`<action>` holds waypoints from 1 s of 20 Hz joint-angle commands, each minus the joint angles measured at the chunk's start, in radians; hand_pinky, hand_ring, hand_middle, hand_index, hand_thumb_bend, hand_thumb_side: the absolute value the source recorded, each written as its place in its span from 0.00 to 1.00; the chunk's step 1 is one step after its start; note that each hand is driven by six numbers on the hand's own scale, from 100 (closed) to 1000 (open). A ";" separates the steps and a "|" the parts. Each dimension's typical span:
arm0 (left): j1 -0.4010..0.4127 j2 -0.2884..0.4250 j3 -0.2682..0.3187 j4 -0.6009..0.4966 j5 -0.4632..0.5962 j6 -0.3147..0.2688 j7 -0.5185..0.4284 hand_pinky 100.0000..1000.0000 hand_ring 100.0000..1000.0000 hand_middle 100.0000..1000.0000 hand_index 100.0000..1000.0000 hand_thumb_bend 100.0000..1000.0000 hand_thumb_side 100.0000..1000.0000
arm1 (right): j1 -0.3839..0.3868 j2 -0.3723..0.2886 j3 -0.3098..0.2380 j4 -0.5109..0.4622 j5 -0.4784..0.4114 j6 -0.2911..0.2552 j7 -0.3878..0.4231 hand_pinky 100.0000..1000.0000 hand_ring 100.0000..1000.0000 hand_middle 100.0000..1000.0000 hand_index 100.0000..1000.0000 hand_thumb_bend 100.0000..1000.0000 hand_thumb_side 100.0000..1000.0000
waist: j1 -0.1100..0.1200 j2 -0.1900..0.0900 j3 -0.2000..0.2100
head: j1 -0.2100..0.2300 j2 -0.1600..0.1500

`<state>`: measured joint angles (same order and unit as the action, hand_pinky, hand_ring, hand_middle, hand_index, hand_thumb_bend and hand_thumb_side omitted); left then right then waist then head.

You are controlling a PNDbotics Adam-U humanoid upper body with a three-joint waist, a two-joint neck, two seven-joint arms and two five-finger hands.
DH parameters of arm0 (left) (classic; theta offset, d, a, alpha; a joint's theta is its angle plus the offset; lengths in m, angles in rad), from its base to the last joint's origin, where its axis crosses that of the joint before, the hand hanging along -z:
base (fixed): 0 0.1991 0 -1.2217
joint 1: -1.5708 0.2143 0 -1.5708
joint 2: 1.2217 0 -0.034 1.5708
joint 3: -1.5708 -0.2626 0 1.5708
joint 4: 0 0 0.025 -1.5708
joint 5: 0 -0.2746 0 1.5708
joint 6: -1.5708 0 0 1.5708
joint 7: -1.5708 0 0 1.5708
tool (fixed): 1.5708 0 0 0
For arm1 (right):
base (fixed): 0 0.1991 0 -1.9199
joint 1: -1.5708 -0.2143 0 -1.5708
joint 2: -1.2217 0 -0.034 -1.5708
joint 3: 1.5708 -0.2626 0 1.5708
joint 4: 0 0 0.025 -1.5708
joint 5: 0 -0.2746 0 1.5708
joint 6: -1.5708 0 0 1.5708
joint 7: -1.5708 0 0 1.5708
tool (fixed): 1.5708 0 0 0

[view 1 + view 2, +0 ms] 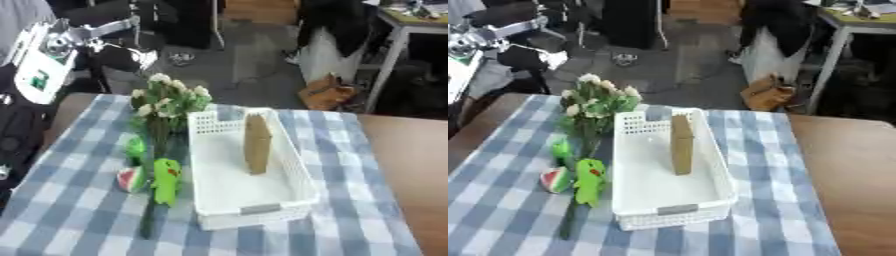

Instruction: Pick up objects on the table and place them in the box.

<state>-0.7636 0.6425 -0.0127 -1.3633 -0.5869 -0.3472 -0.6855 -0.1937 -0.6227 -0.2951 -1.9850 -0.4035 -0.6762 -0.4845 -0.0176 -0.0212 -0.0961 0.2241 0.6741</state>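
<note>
A white slotted box [297,175] stands on the blue checked tablecloth [79,200]. Inside it a flat brown piece [256,142] stands upright. Left of the box lies a bunch of white flowers [168,97] with a long dark stem [149,220] pointing toward the front. Beside the stem lie a green plush toy [165,181], a watermelon slice toy [131,179] and a small green object [136,148]. Only my left hand shows in the two views.
Bare brown tabletop [411,160] lies right of the cloth. My white and black left arm is off the table's far left. A brown bag [328,92] and a desk leg [385,70] stand on the floor behind the table.
</note>
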 commanded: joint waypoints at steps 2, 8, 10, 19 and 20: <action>-0.023 0.040 0.010 0.045 0.010 0.012 -0.086 0.98 1.00 1.00 1.00 0.00 0.45 | -0.014 -0.040 -0.004 -0.015 0.004 0.001 -0.009 0.79 0.85 0.82 0.82 0.00 0.80 | 0.016 -0.017 -0.001 | 0.002 -0.018; -0.009 0.053 0.008 0.097 -0.104 0.016 -0.072 0.97 1.00 1.00 1.00 0.00 0.43 | -0.014 -0.040 -0.004 -0.015 0.006 0.010 -0.012 0.79 0.84 0.81 0.81 0.00 0.79 | 0.016 -0.016 -0.001 | 0.005 -0.025; 0.005 0.051 0.015 0.117 -0.161 0.022 -0.043 0.93 1.00 0.95 1.00 0.00 0.42 | -0.014 -0.040 -0.005 -0.015 0.007 0.014 -0.014 0.79 0.84 0.81 0.80 0.00 0.79 | 0.016 -0.016 -0.001 | 0.005 -0.028; 0.059 0.050 0.025 0.264 -0.196 0.027 -0.033 0.98 1.00 0.99 1.00 0.00 0.56 | -0.014 -0.040 -0.007 -0.015 0.012 0.025 -0.026 0.79 0.84 0.80 0.80 0.00 0.77 | 0.016 -0.014 0.000 | 0.004 -0.036; 0.065 0.054 0.025 0.274 -0.190 0.027 -0.045 0.98 1.00 0.99 1.00 0.00 0.56 | -0.015 -0.041 -0.007 -0.015 0.013 0.026 -0.026 0.79 0.84 0.80 0.80 0.00 0.77 | 0.016 -0.014 0.000 | 0.005 -0.036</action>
<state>-0.6842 0.6533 0.0032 -1.0949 -0.7826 -0.3215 -0.7160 -0.1938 -0.6227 -0.2950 -1.9850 -0.4008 -0.6474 -0.5013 -0.0176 -0.0212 -0.0964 0.2252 0.6482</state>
